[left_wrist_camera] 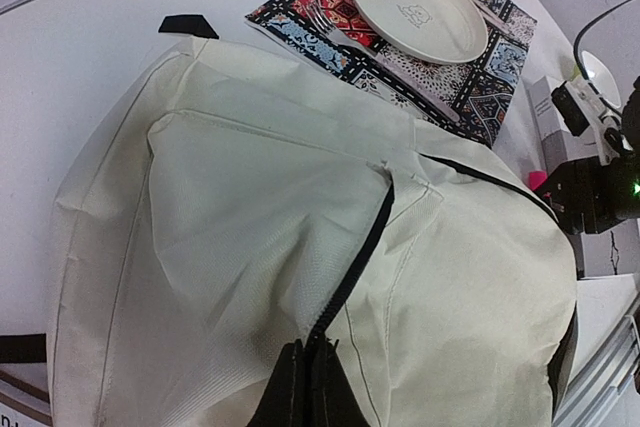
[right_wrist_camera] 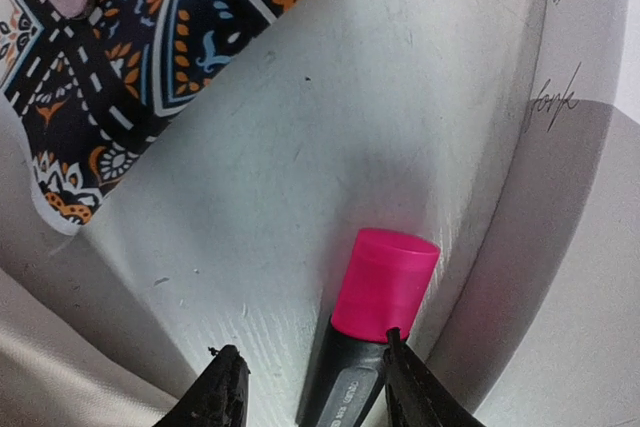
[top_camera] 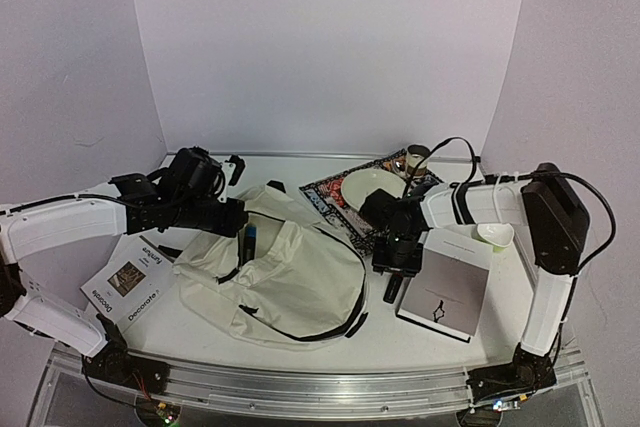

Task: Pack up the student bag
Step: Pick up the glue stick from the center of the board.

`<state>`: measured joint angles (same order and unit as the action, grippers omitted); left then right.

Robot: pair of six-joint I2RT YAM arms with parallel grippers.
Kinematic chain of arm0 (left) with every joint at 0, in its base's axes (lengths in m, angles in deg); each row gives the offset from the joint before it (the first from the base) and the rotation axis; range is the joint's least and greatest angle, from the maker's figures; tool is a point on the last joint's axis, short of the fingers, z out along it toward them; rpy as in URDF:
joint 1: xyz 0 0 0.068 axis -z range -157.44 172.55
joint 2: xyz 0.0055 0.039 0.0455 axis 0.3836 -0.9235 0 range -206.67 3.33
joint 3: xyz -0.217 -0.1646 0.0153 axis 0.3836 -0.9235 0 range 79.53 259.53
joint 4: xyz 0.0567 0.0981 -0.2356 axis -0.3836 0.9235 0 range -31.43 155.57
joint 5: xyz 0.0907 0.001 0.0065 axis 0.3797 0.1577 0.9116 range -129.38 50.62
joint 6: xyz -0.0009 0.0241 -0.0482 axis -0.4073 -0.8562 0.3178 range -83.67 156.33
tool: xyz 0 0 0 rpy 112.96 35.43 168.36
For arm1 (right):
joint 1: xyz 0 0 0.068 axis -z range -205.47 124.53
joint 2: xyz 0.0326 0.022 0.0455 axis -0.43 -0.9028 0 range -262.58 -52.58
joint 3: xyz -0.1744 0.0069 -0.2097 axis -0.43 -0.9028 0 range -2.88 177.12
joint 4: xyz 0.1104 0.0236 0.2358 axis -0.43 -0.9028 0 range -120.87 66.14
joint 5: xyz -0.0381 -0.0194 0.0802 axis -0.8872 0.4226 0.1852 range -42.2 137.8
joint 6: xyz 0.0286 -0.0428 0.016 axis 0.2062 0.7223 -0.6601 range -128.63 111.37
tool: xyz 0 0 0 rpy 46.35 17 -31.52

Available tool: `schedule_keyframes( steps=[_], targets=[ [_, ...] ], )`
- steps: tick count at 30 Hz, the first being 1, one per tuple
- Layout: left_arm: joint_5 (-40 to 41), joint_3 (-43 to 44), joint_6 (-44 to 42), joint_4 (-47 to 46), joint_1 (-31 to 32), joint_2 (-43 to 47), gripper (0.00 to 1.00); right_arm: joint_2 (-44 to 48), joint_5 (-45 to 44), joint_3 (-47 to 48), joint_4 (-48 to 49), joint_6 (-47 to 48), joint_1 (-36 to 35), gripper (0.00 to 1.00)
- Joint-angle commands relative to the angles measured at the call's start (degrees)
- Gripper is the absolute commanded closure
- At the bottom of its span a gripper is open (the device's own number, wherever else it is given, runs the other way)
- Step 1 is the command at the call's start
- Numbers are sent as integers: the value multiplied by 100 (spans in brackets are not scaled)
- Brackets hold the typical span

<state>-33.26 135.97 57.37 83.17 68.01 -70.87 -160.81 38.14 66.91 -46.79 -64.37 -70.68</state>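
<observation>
The student bag (top_camera: 300,282) is a large cream backpack with black zipper trim, lying flat mid-table. It fills the left wrist view (left_wrist_camera: 230,227). My left gripper (top_camera: 246,230) is shut on the bag's black zipper edge (left_wrist_camera: 350,267), its fingers pinched together (left_wrist_camera: 305,377). My right gripper (top_camera: 397,259) hangs right of the bag, open (right_wrist_camera: 310,365). It straddles a pink-capped highlighter (right_wrist_camera: 383,292) lying on the table, with the right fingertip (right_wrist_camera: 397,355) against its dark barrel. The highlighter's dark end shows in the top view (top_camera: 391,293).
A grey-and-white book (top_camera: 450,289) lies right of the highlighter, close to it (right_wrist_camera: 580,247). A patterned placemat (top_camera: 335,194) at the back holds a plate (top_camera: 370,187), a fork (left_wrist_camera: 385,60) and a cup (top_camera: 416,157). A "Decorate" magazine (top_camera: 128,282) lies left of the bag.
</observation>
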Motion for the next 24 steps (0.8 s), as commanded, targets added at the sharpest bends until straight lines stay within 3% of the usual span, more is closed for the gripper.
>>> schedule_keyframes(
  steps=[1,11,16,19,24],
  targets=[
    [72,53,-2,-96,-27,218,100,-154,-239,-153,-382,-214,-12,53],
    [-22,58,32,-96,-27,153,100,-316,-139,-290,-261,-169,30,62],
    [-94,94,32,-97,-26,130,100,-392,195,-373,21,-67,30,74],
    [-130,106,32,-92,-28,94,100,-309,342,-479,233,-29,30,87],
    [-308,144,36,-87,-25,12,100,99,192,-535,254,135,28,99]
  ],
)
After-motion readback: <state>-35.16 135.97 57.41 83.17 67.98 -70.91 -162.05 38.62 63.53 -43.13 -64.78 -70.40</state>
